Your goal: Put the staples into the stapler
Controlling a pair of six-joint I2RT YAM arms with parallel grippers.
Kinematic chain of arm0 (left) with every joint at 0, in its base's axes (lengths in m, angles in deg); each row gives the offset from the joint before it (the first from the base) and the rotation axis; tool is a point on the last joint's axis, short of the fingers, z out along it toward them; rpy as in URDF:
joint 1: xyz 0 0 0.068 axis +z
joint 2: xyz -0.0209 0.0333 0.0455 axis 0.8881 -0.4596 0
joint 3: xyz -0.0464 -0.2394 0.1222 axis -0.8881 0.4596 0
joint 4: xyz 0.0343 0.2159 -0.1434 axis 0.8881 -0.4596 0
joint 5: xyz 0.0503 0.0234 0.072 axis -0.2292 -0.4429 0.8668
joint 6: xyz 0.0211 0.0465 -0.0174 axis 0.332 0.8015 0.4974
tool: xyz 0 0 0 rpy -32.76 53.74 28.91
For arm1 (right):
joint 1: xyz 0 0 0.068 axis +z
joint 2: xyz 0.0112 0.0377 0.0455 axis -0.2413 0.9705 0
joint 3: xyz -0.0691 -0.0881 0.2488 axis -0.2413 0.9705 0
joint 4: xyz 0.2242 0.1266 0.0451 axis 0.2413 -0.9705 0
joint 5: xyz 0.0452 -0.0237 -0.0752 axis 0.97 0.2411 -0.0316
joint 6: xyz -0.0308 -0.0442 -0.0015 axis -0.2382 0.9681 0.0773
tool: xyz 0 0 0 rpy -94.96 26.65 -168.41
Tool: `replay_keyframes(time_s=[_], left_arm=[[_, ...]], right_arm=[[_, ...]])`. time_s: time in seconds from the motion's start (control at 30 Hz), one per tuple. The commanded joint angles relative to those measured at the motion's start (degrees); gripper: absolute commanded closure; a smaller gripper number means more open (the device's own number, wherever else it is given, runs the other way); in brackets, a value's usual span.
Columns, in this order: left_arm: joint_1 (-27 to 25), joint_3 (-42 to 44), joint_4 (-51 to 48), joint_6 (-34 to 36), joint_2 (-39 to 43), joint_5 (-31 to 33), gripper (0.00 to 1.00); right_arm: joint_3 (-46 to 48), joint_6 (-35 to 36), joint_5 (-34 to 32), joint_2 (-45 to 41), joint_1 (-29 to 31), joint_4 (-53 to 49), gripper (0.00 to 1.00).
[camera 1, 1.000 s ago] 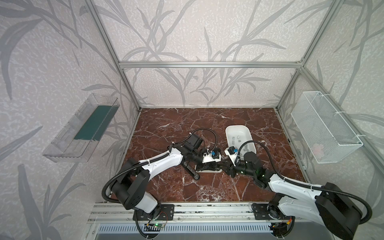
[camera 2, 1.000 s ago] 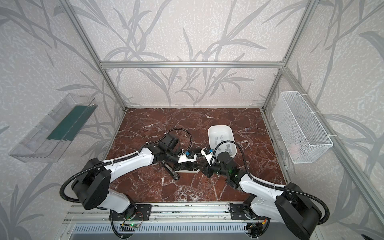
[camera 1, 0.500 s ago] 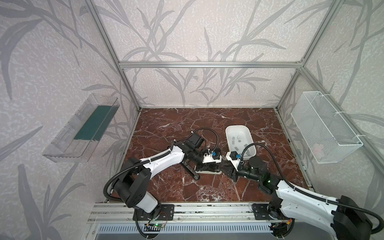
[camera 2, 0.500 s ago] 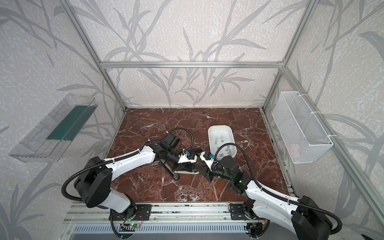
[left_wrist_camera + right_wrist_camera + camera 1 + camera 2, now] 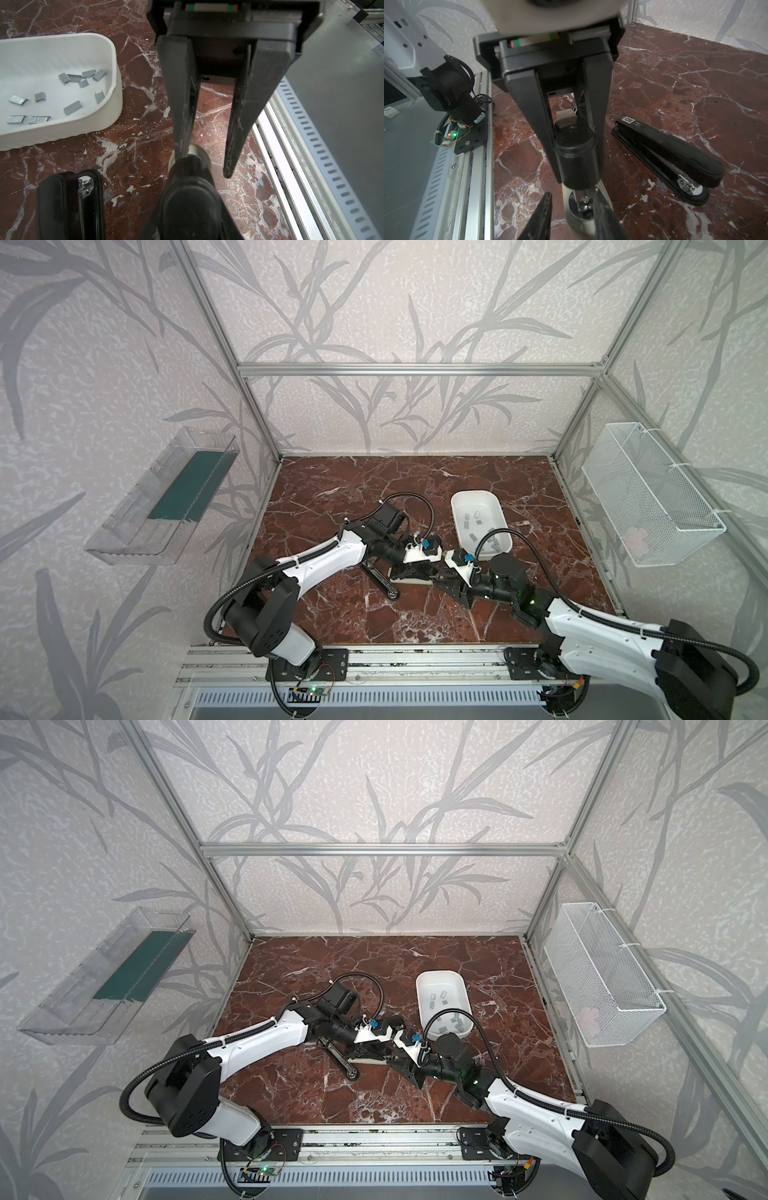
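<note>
I find the left gripper (image 5: pixel 205 166) clamped on the white-based stapler (image 5: pixel 580 212), holding its black top. The right gripper (image 5: pixel 577 166) is at the stapler but not yet closed on it, likely to open it. The staples (image 5: pixel 71 108) lie loose in the white tray (image 5: pixel 112 99) nearby. 1 black stapler (image 5: pixel 675 158) lies aside.

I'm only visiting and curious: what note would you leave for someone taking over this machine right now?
Left gripper: closed around the black top of the stapler, apparently steadying it.
Right gripper: part open at that stapler; it holds nothing yet.
Staples: all in sight lie loose in the white tray; neither gripper holds any.
A second, black stapler lies closed on the table, clear of both grippers.
Done: the left arm has hold of the stapler. Left: open it, fetch a strip, load it, close it.
</note>
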Motion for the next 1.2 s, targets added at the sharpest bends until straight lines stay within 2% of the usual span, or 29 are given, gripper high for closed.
replay_keyframes(time_s=[0.0, 0.4, 0.47, 0.57, 0.67, 0.77, 0.83, 0.87, 1.1, 1.17], left_arm=[[-0.2, -1.16, 2.35, 1.39, 3.02, -5.9, 1.0], [-0.82, -1.21, 0.03, 2.05, 3.57, -8.18, 1.0], [-0.94, -1.45, -0.88, 2.67, 3.61, -8.64, 1.0], [-1.25, -1.77, -2.63, 4.38, 3.7, -8.72, 1.0], [-1.34, -1.31, -3.31, 5.78, 4.16, -8.65, 1.0], [-1.43, -1.05, -2.91, 6.05, 4.45, -9.28, 1.0], [-1.41, -1.13, -2.59, 6.14, 4.31, -10.32, 1.0], [-1.42, -1.21, -2.45, 6.06, 4.25, -10.65, 1.0], [-1.46, -0.43, 2.1, 4.28, 4.8, -13.27, 1.0], [-1.4, -0.17, 3.03, 3.87, 4.8, -13.49, 1.0]], right_arm=[[-1.55, 0.49, -0.3, 1.42, 0.65, 0.71, 0.65], [-2.79, 0.68, -4.76, 1.95, 0.74, -0.94, 0.67], [-2.91, 0.93, -5.18, 2.55, 0.72, -0.87, 0.71], [-3.33, 1.21, -5.23, 3.49, 0.74, -0.91, 0.83], [-3.48, 1.4, -5.05, 4.07, 0.8, -0.66, 0.88], [-3.49, 1.29, -4.35, 3.9, 0.83, -0.53, 0.88], [-3.27, 0.97, -3.83, 3.81, 0.89, 0.18, 0.79], [-3.14, 0.81, -3.57, 3.81, 0.89, 0.68, 0.78], [-3.4, -0.27, -2.81, 4.39, 0.91, 2.72, 0.78], [-3.4, -0.33, -2.73, 4.98, 0.89, 2.91, 0.82]])
